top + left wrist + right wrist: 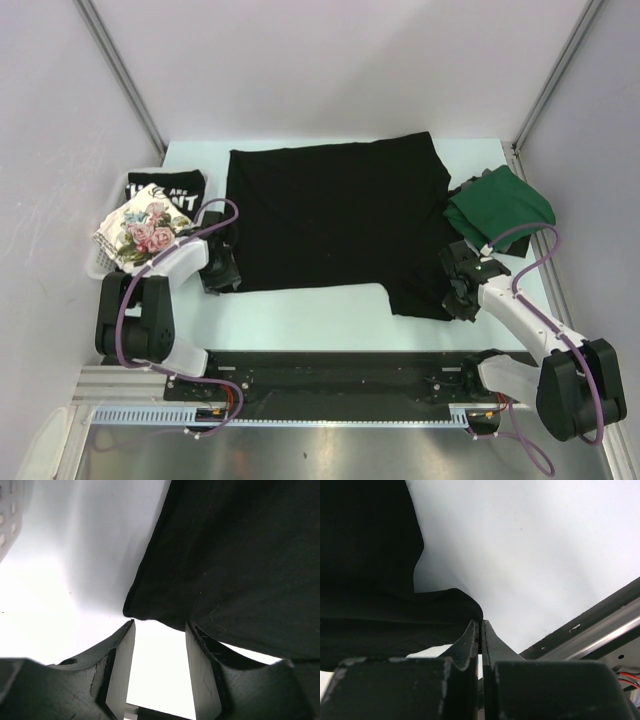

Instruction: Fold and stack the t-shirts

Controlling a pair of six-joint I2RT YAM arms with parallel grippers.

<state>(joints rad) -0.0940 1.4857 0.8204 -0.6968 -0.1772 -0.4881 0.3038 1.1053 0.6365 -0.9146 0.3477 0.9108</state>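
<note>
The large plain black t-shirt (330, 215) lies spread flat across the middle of the table. My left gripper (224, 274) is at its near left corner. In the left wrist view this gripper (160, 626) is open and empty, with the shirt's corner (225, 565) just past its fingertips. My right gripper (459, 298) is at the shirt's near right corner. In the right wrist view it (480, 623) is shut on a fold of the black cloth (380, 615). The dark green t-shirt (500, 208) lies crumpled at the right. The black lettered t-shirt (165, 190) and the floral t-shirt (140, 235) lie at the left.
A white slatted basket (97, 264) stands at the table's left edge under the lettered and floral shirts, and shows in the left wrist view (7, 520). A black rail (340, 365) runs along the near table edge. White walls close in three sides.
</note>
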